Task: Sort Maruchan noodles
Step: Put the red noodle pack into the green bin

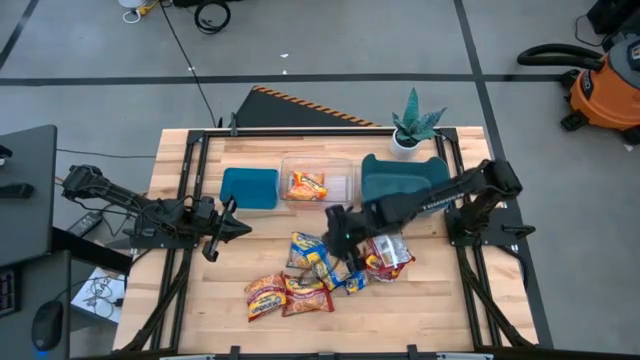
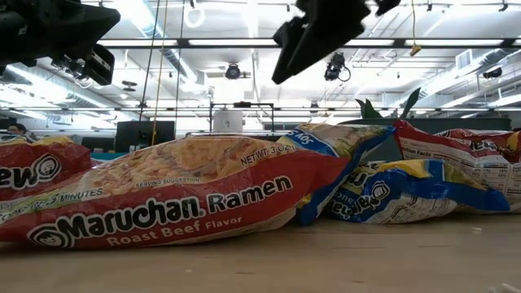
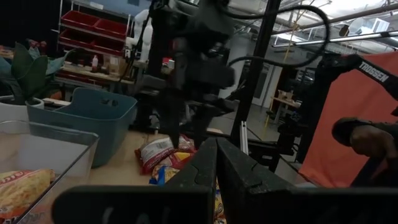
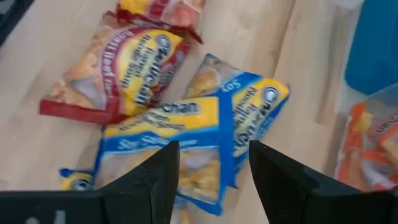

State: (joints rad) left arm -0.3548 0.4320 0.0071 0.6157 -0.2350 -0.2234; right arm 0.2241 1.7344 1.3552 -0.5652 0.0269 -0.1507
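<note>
Several Maruchan noodle packets lie in a loose pile on the wooden table: blue-and-yellow ones, red roast beef ones and red-silver ones. One orange packet lies in the clear bin. My right gripper hovers open above the blue-and-yellow packets and touches none of them; in the low view it hangs well above the pile. My left gripper is shut and waits to the left of the pile, holding nothing.
A teal bin stands right of the clear bin, and a flat teal bin to its left. A potted plant stands at the far edge. Bare wood shows along the near edge and on the left side.
</note>
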